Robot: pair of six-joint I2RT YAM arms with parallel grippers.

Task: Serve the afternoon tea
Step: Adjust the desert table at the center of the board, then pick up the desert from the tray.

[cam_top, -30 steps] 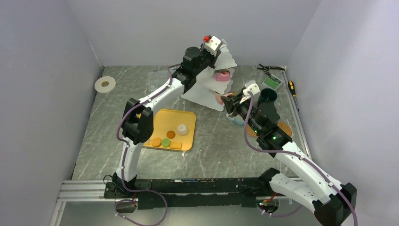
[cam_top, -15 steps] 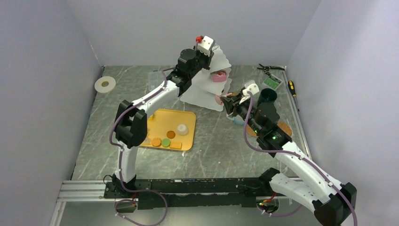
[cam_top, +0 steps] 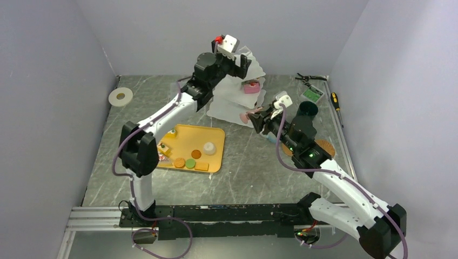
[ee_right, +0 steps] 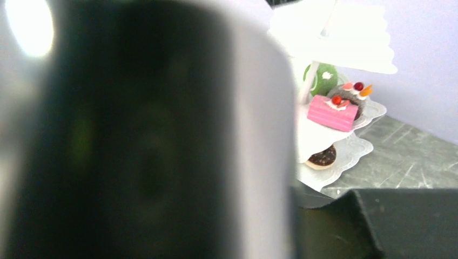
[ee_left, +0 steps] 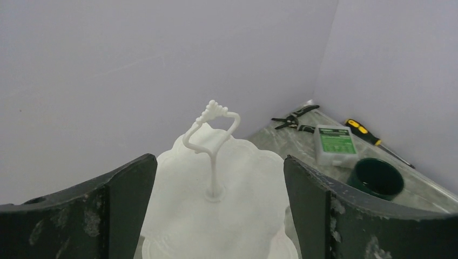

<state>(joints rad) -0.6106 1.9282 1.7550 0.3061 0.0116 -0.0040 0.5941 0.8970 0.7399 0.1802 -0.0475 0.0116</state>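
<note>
Left claw (cam_top: 242,63) has swung left and higher over the last 1 s and now sits above the stand (cam_top: 232,108); right claw (cam_top: 261,120) has crept a little left. Left claw gapes wide with nothing in it, and the looped handle (ee_left: 211,145) sits dead ahead between its 2 fingers. The stand is white, 3-tier and scalloped, directly below and ahead of that claw, with the top tier bare. A big blurred shape blocks the right wrist view, so can't tell that claw's load, though it's about half open. Ahead of the right claw, pink cake slice (ee_right: 332,112) and green donut (ee_right: 324,75) sit on the middle tier, chocolate donut (ee_right: 323,156) on the bottom tier. Dark-green mug (cam_top: 308,109) stands just right of it. Likely step is gripping the stand's looped handle, ahead of the left claw. To do it well, keep the handle between the fingers before closing and don't nudge the stand, which looks light and tippy
</note>
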